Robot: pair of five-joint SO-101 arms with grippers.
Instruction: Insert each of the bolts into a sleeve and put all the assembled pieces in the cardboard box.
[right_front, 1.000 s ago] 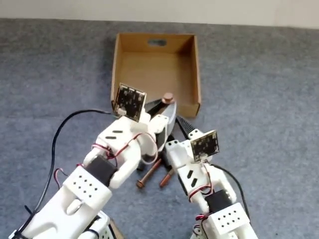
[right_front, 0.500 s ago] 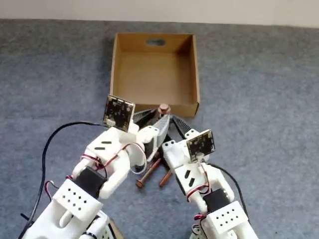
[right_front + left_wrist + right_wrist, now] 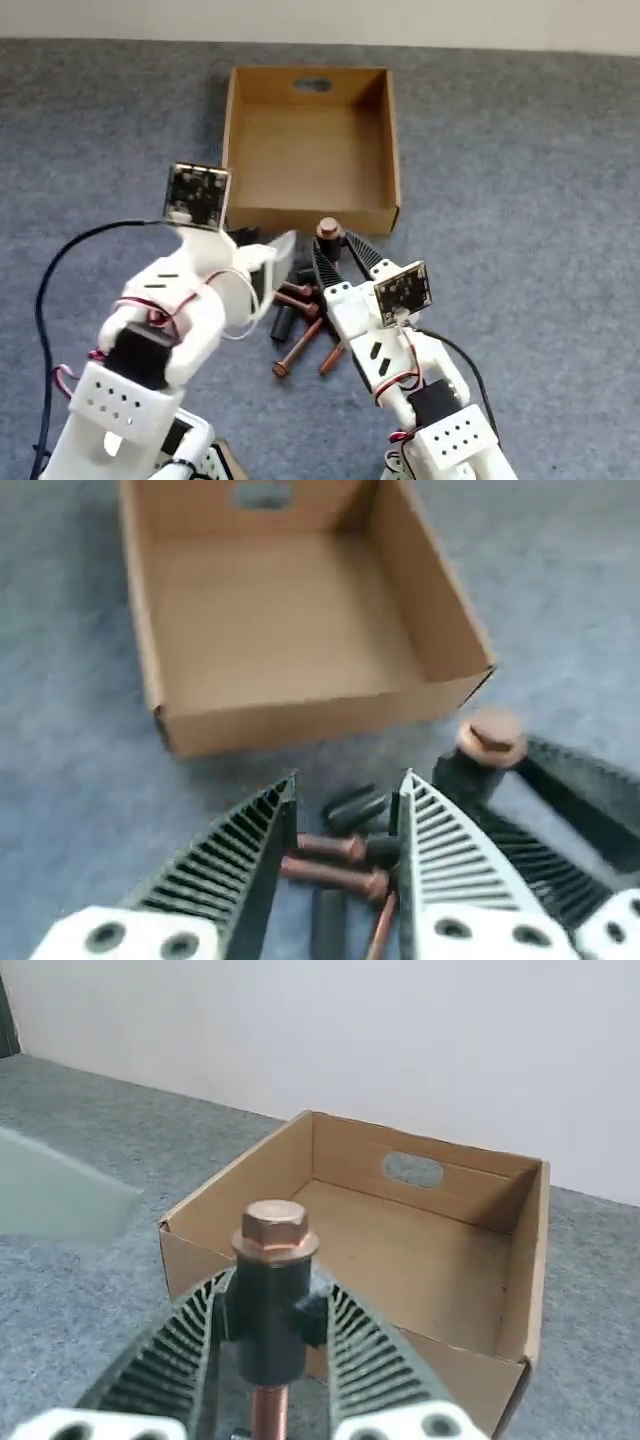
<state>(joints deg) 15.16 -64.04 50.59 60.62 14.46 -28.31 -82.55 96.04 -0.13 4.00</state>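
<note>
The right hand [image 3: 272, 1305] is pinched on a black sleeve [image 3: 268, 1332] with a copper bolt [image 3: 275, 1232] run through it. The piece is held upright, presumably so that the bolt hangs by its head and cannot slip out. It is carried just short of the cardboard box [image 3: 240, 1205], whose near wall must be cleared before release. The left hand [image 3: 347, 780] is spread above the loose bolts [image 3: 335, 875] and spare sleeves [image 3: 355, 805] lying on the table [image 3: 60, 780], drawing back to the left after letting go of the sleeved bolt. With both hands so near each other, crowding may be expected.
</note>
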